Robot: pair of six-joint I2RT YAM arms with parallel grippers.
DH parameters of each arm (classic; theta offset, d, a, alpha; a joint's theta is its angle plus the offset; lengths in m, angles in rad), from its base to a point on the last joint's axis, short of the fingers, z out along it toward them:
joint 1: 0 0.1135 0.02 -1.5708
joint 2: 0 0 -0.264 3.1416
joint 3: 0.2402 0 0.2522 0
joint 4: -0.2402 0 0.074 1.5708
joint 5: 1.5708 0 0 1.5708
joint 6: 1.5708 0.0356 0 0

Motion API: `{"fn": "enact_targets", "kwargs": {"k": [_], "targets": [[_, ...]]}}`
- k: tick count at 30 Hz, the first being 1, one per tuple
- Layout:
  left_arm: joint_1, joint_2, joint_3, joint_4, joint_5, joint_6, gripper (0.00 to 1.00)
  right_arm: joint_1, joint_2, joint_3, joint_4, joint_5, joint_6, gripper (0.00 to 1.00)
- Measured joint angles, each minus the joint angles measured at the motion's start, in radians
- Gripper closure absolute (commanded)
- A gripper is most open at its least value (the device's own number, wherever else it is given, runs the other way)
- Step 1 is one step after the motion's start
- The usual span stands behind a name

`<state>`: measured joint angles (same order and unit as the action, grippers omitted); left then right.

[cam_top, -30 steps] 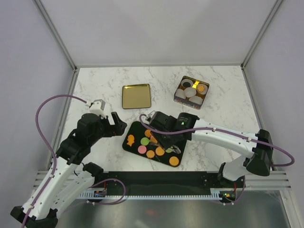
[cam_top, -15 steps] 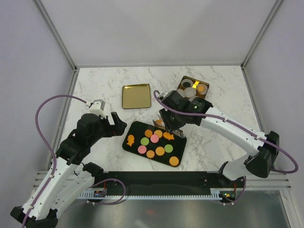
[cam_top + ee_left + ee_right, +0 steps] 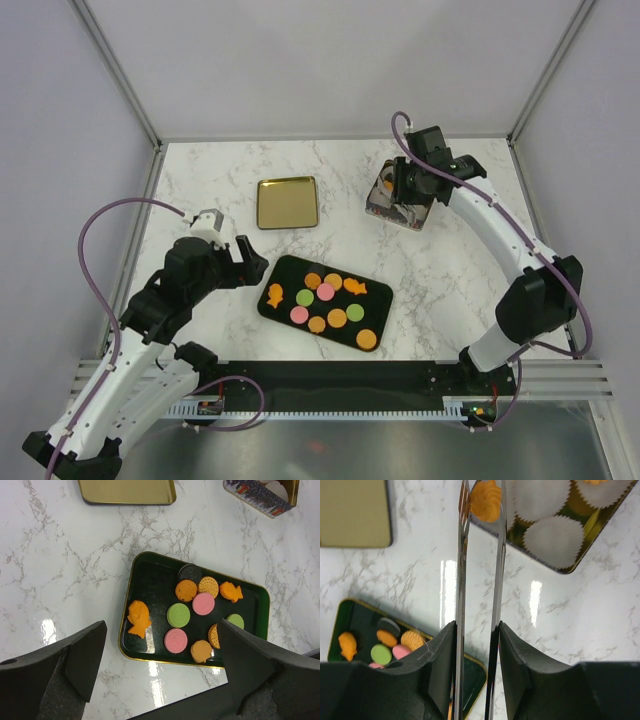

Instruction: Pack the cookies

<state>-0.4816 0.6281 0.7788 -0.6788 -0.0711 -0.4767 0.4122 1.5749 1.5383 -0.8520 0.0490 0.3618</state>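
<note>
The right arm rises from its base at the near right edge, runs up along the right side of the marble table [image 3: 220, 190], then folds leftward at the elbow so its wrist tips down over the open tin [image 3: 252, 500] at the far right. The right gripper [image 3: 483, 486] has its long thin metal fingers [image 3: 462, 580] drawn close and clamped on an orange cookie [image 3: 486, 501] with a swirled top, pinched near the tips. That piece sits over the near-left corner of the tin, beside the white paper cups [image 3: 552, 540]; from here I can't quite tell whether it is hanging above a cup or already touching one.

The left arm is bent up from its base at the near left, elbow out, forearm angled toward the middle of the table. The left gripper [image 3: 252, 258] hovers just beside the left end of the black tray [image 3: 290, 268], its fingers [image 3: 75, 665] spread wide with nothing between them.

Most of the other cookies [image 3: 326, 292] lie flat on the tray in the middle of the table: orange, pink and green rounds, one dark one, and orange fish shapes. A gold lid [image 3: 287, 202] lies flat beyond the tray, apart from it and well left of the tin.
</note>
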Motion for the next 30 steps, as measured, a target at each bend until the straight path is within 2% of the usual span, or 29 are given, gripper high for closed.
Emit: {"fn": "enact_targets", "kwargs": {"k": [5, 10, 30], "targets": [[0.000, 0.002, 0.000, 0.000, 0.002, 0.000, 0.00, -0.119, 0.102, 0.004, 0.065, -0.007, 0.000, 0.55], [0.000, 0.002, 0.000, 0.000, 0.002, 0.000, 0.00, -0.172, 0.187, 0.019, 0.101, -0.018, 0.001, 0.55], [0.000, 0.002, 0.000, 0.000, 0.002, 0.000, 0.00, -0.190, 0.174, -0.015, 0.137, -0.038, 0.008, 0.50]]}}
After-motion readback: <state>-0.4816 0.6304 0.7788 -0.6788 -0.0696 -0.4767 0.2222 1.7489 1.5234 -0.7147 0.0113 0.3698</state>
